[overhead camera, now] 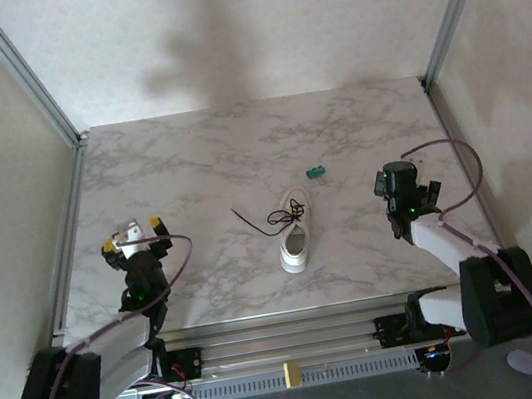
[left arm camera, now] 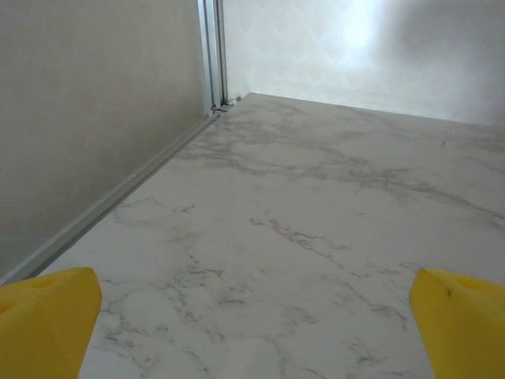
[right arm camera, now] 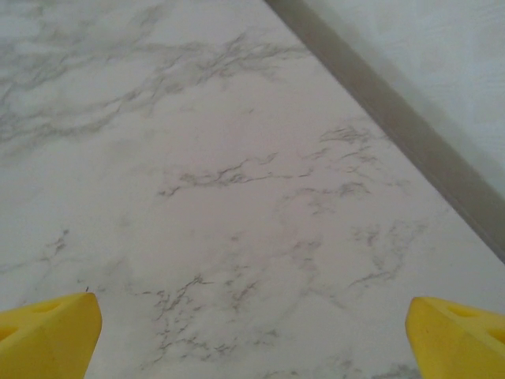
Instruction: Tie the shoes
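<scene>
A small white low-top shoe lies in the middle of the marble table, toe toward the back. Its thin black laces trail loose to the left over the table. My left gripper sits far to the shoe's left, open, its yellow fingertips spread wide over bare marble. My right gripper is well to the shoe's right, also open, with yellow fingertips at the frame's lower corners and nothing between them.
A tiny green object lies behind and right of the shoe. Metal frame posts and white walls close in the table on the left, right and back. A metal rail runs along the near edge.
</scene>
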